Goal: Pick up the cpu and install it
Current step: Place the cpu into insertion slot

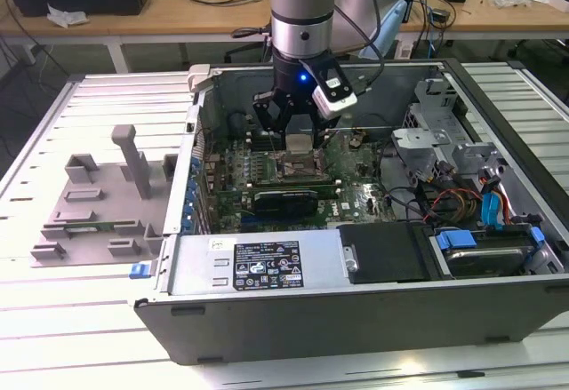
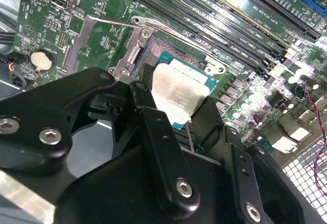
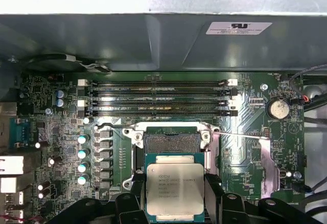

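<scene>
The cpu (image 3: 174, 187), a small square chip with a pale metal top on a green board, sits between my black fingers (image 3: 213, 194) in the first wrist view. My gripper (image 3: 174, 197) is shut on it from two opposite sides. It hangs over the near part of the open dark socket (image 3: 172, 142), whose contact field shows beyond the chip. In the second wrist view the cpu (image 2: 179, 94) is tilted in the picture, over the socket frame (image 2: 145, 48), with the gripper (image 2: 176, 104) clamped on it. In the exterior view the gripper (image 1: 298, 137) is low inside the computer case (image 1: 356, 314), over the motherboard's socket (image 1: 302, 168).
The socket's thin metal lever (image 3: 240, 134) stands open beside it. Memory slots (image 3: 158, 97) run along the far side, with the case wall (image 3: 153, 35) behind. A coin cell (image 3: 279, 108) is on the board. Drive cage and cables (image 1: 453, 177) fill the exterior view's right; grey fixture blocks (image 1: 102, 199) lie outside the case.
</scene>
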`<state>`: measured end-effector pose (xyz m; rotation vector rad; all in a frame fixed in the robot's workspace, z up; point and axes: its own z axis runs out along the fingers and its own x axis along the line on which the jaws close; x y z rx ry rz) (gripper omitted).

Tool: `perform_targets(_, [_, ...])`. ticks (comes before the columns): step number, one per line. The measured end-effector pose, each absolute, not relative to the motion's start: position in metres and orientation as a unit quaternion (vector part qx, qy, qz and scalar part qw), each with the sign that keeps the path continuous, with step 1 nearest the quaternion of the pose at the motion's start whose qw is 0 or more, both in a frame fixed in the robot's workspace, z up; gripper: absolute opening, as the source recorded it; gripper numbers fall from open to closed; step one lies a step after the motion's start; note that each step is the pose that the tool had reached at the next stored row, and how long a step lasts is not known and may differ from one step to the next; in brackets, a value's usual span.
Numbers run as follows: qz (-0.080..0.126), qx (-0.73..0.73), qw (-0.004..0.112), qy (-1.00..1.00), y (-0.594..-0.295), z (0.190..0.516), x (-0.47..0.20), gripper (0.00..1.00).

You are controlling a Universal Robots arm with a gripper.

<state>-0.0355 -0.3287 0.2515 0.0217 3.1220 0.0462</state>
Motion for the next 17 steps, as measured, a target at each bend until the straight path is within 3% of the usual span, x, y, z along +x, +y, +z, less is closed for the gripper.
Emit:
perform_targets(10, [0.015,0.007,0.01,1.0,-0.3287,0.2513,-0.0355,0.54])
perform_targets(17, [0.014,0.109,0.011,0.994,-0.3287,0.2512,-0.0355,0.54])
